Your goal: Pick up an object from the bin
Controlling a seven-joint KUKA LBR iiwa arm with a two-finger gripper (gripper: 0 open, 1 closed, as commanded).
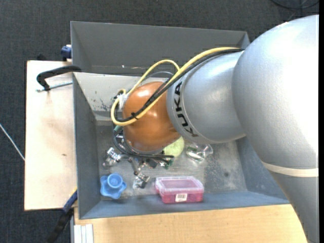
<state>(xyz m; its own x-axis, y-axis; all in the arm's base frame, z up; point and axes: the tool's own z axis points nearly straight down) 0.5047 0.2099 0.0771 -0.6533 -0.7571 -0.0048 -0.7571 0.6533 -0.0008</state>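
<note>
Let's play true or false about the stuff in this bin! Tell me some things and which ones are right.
1. The blue flower-shaped plastic cap lies in the lower left corner of the grey metal bin. True.
2. The pink rectangular plastic box sits on top of the blue cap. False: it lies to the right of it, apart.
3. A yellow cable loops over the arm's round orange cover. True.
4. The pink box lies against the bin's top wall. False: it lies by the bottom wall.
5. The silver arm reaches in from the left. False: from the right.
</note>
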